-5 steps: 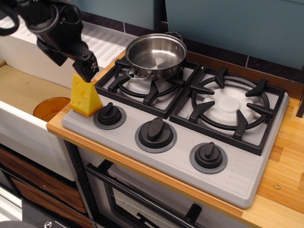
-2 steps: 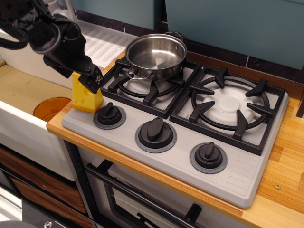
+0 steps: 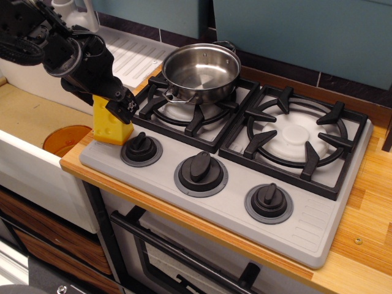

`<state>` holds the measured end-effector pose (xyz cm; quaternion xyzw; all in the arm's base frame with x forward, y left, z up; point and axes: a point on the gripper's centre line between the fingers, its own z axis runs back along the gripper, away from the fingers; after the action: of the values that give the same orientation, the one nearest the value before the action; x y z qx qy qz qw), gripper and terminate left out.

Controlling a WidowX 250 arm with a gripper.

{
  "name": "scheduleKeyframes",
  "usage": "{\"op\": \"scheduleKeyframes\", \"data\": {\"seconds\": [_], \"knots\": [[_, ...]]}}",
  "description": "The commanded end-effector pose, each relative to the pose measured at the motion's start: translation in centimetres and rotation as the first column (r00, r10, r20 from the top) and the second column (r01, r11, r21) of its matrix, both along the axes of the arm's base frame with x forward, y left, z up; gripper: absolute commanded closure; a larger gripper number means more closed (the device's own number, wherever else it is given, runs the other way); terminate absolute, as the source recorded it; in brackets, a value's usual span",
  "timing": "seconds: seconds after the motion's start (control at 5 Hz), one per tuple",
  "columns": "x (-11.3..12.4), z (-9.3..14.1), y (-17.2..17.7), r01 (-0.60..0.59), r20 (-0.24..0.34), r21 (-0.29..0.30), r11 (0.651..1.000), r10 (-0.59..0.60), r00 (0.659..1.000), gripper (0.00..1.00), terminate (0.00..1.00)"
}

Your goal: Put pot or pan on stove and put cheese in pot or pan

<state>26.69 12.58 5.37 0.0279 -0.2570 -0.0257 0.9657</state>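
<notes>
**A:** Going left to right from the light grey toy cooktop [image 3: 318, 229]: off its left edge, down in the sink, there's an orange round cup [image 3: 64, 138]. Then the black robot gripper [image 3: 114, 105] sits right on the bright yellow holey plastic cheese wedge [image 3: 110, 127], at the cooktop's front-left corner beside the leftmost black knob [image 3: 141, 147].

**B:** Has it got it?

**A:** The fingers are down around the top of the wedge, but I can't tell if they're actually clamped. The cheese's base rests on the cooktop. A second ago the gripper was just above the tip with the whole wedge showing; now it's lower and covers the upper part. The wedge has shifted slightly.

**B:** And the pot?

**A:** The small shiny stainless-steel pot [image 3: 201, 72] is on the cooktop's left burner grate [image 3: 190, 110], same as before, empty. Right burner [image 3: 298, 137] bare.

**B:** Any labels?

**A:** No readable writing anywhere.
</notes>
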Motion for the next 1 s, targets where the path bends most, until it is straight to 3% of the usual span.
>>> {"op": "scheduleKeyframes", "data": {"seconds": [0.0, 0.4, 0.8], "knots": [[0.8, 1.9, -1.1, -0.037, -0.022, -0.025, 0.999, 0.036, 0.999, 1.00, 0.00], [0.9, 3.2, -1.8, -0.050, -0.045, -0.036, 0.998, 0.048, 0.998, 1.00, 0.00], [2.3, 7.7, -4.0, -0.113, -0.063, -0.054, 0.992, 0.110, 0.992, 1.00, 0.00]]}}
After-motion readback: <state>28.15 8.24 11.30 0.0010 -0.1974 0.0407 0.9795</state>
